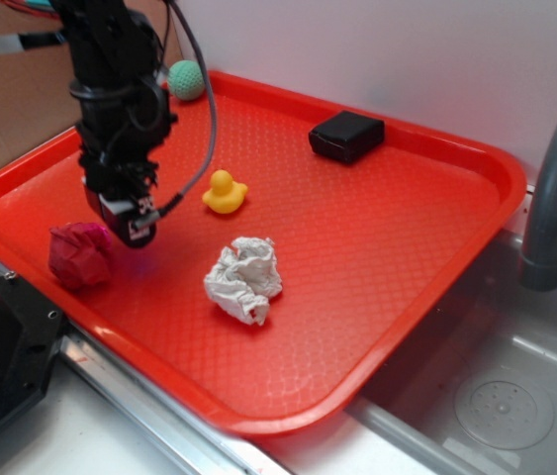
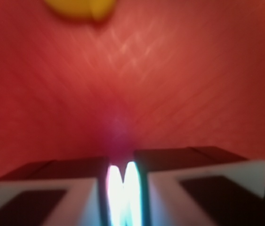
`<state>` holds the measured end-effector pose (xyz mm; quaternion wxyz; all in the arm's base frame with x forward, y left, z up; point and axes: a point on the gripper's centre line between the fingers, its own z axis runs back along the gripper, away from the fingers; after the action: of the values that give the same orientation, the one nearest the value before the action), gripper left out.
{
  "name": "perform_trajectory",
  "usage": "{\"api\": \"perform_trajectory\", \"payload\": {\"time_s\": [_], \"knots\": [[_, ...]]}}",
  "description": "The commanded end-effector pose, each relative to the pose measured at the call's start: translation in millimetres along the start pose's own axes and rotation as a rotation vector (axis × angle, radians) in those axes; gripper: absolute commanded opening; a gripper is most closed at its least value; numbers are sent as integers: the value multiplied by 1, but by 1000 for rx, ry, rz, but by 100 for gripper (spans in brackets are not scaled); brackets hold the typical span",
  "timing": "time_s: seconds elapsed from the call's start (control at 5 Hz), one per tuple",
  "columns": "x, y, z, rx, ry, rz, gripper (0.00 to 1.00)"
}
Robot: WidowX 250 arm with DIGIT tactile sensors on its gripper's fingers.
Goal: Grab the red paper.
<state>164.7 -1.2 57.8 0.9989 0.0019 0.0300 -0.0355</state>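
The red paper [image 1: 78,254] is a dark crimson crumpled ball lying near the left front corner of the orange-red tray [image 1: 377,247]. My gripper [image 1: 132,224] hangs just to its right and slightly above, close to the tray floor, apart from the ball. In the wrist view the gripper [image 2: 123,190] has its two jaws drawn together with only a thin bright slit between them and nothing held. That view shows tray surface [image 2: 170,84] and part of the yellow duck ahead; the red paper is outside it.
A white crumpled paper wad [image 1: 245,279] lies in the tray's middle front. A yellow rubber duck [image 1: 225,192] [image 2: 81,8] sits behind it. A black box [image 1: 346,136] and a green ball [image 1: 187,79] are at the back. A sink [image 1: 501,396] and grey faucet [image 1: 555,188] are right.
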Motion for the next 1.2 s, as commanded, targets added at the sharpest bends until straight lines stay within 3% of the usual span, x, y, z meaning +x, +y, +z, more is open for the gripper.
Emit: {"api": "perform_trajectory", "payload": {"time_s": [0.0, 0.2, 0.4, 1.0], "knots": [[-11, 5, 56, -15, -196, 38, 100], [-7, 3, 33, -20, -112, -6, 100], [-11, 9, 22, -71, -88, -36, 100], [-22, -3, 20, -17, 49, -81, 100]]}}
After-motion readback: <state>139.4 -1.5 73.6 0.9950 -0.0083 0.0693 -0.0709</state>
